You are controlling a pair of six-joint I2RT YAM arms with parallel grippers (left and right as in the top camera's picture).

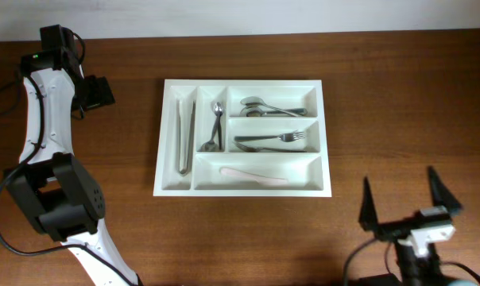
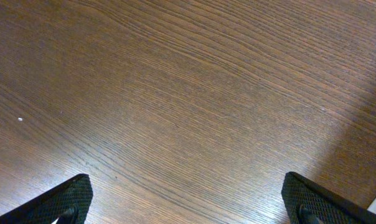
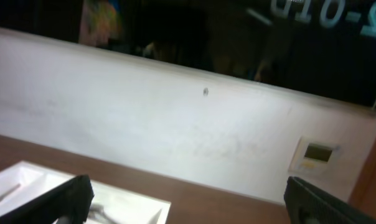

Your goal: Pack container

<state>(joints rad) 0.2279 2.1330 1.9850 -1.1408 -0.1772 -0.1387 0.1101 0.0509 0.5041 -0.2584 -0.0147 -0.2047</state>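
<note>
The container (image 1: pixel 167 135) is a white five-compartment tray in the middle of the table. Its left upright slot holds metal tongs (image 1: pixel 183 135), and the second upright slot holds spoons (image 1: pixel 214 127). The top long slot holds spoons (image 1: pixel 268 107), the middle one forks (image 1: pixel 272 141), and the bottom one a pale flat utensil (image 1: pixel 252 174). My left gripper (image 1: pixel 97 91) is at the far left, well apart from the tray. It is open and empty over bare wood (image 2: pixel 188 202). My right gripper (image 1: pixel 404 199) is open and empty at the front right. The tray's corner (image 3: pixel 26 180) shows in the right wrist view, beyond the gripper (image 3: pixel 188 199).
The brown wooden table (image 1: pixel 399 103) surrounds the tray. The left arm (image 1: pixel 45 151) runs along the left edge from front to back. A white wall (image 3: pixel 175 130) with a small panel (image 3: pixel 315 154) stands behind the table.
</note>
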